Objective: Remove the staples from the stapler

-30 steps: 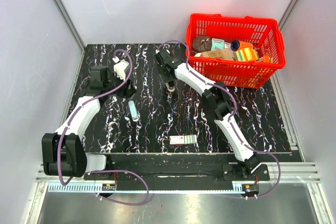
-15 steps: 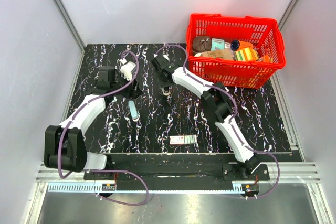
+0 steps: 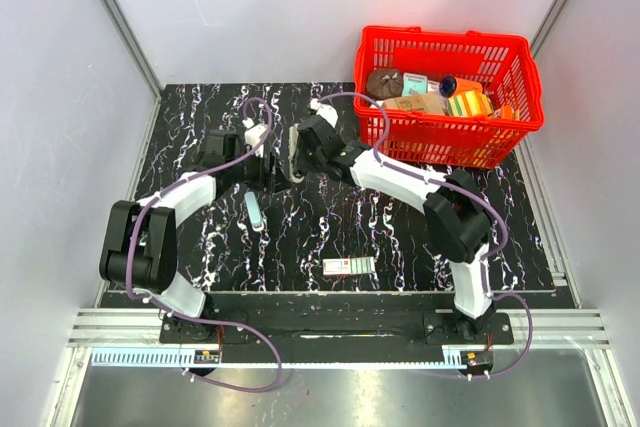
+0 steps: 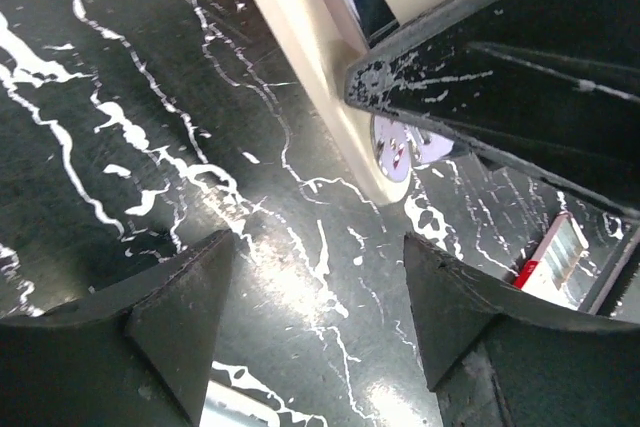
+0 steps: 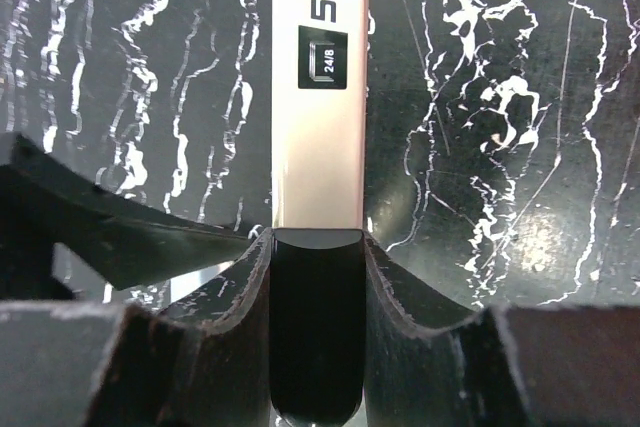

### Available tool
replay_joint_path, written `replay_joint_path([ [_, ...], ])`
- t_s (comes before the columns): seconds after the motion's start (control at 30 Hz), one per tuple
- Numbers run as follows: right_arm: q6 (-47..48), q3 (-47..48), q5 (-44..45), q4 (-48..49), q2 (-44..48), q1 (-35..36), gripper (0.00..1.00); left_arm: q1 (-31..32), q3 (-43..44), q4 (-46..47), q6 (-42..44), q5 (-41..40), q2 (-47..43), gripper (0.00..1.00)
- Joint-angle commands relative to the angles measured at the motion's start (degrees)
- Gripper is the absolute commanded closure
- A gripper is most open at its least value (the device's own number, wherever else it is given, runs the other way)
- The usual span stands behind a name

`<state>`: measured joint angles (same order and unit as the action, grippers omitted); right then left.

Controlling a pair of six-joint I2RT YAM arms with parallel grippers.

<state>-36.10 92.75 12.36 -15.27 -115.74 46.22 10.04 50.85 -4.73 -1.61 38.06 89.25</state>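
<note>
**A:** One table [image 3: 330, 232], black with white veining, is carrying the whole lot. Next in size?

**B:** Two arms. The right arm [image 3: 400, 175] is reaching across to left of centre. The left arm [image 3: 180, 197] is bending in to meet it, so both wrists are sitting close together toward the far middle of the table.

**A:** Pincers, condition?

**B:** The right pincer [image 5: 313, 242] is clamping the stapler [image 5: 315, 97] by its dark end, one finger on each side. The left pincer [image 4: 318, 242] is standing with jaws apart, nothing between them, only table showing in the gap.

**A:** Stapler, location and lie?

**B:** It is sitting in the right pincer's grip, just beside the left pincer. Its long axis is running straight out from the right pincer, along the line the fingers are pointing. From the left wrist it is crossing the view on a slant, upper left down to a rounded end hanging just ahead of the open jaws. Whether that end is touching the table, I am not managing to tell.

**A:** Nearer arm?

**B:** The right one is doing the holding; the left is the free one, facing it closely. Judging by that, the coming move is falling to the left pincer: easing forward and closing across the pale body, square to the long axis, while the right is bracing.
</note>
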Motion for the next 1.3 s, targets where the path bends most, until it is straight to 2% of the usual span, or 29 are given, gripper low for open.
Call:
replay_joint_path([
  [0.0, -6.5, -4.1, -0.5, 12.4, 6.6, 1.2, 1.0, 0.8, 0.6, 7.0, -3.5, 6.6, 0.7, 0.27],
  [0.23, -10.8, -8.1, -3.4, 14.7, 8.8, 2.6, 1.0, 0.8, 0.0, 11.8, -4.5, 8.4, 1.2, 0.29],
  [0.33, -12.0, -9.5, -4.5, 16.9, 10.1, 2.8, 1.0, 0.8, 0.1, 11.9, -2.8, 9.2, 1.6, 0.37],
  [0.43, -12.4, -10.9, -4.4, 17.2, 11.7, 2.8, 1.0, 0.7, 0.6, 9.8, 0.1, 10.7, 1.5, 0.52],
  [0.5, -12.7, -12.1, -4.4, 18.3, 12.6, 2.8, 1.0, 0.6, 0.5, 8.8, 1.2, 11.7, 1.2, 0.56],
  [0.57, -12.9, -12.6, -4.4, 19.1, 13.2, 2.7, 1.0, 0.8, 0.3, 8.0, 2.7, 12.4, 0.7, 0.53],
  [0.67, -13.2, -11.9, -5.2, 19.3, 13.0, 2.8, 1.0, 0.8, -0.1, 7.6, 3.6, 12.2, -0.4, 0.42],
  [0.83, -14.3, -12.3, -7.3, 20.0, 13.3, 2.8, 1.0, 0.8, 0.3, 7.1, 4.5, 11.8, -0.8, 0.4],
  [0.97, -14.7, -13.0, -7.8, 20.8, 14.1, 2.8, 1.0, 0.8, 0.5, 7.2, 4.9, 13.1, -0.5, 0.53],
  [1.13, -14.7, -13.5, -10.2, 20.6, 14.1, 2.9, 1.0, 0.4, 1.0, 6.8, 6.5, 12.8, -0.6, 0.83],
  [1.27, -14.3, -15.8, -12.2, 20.4, 15.0, 2.8, 1.0, 0.2, 1.4, 5.3, 10.6, 10.5, -0.5, 0.92],
])
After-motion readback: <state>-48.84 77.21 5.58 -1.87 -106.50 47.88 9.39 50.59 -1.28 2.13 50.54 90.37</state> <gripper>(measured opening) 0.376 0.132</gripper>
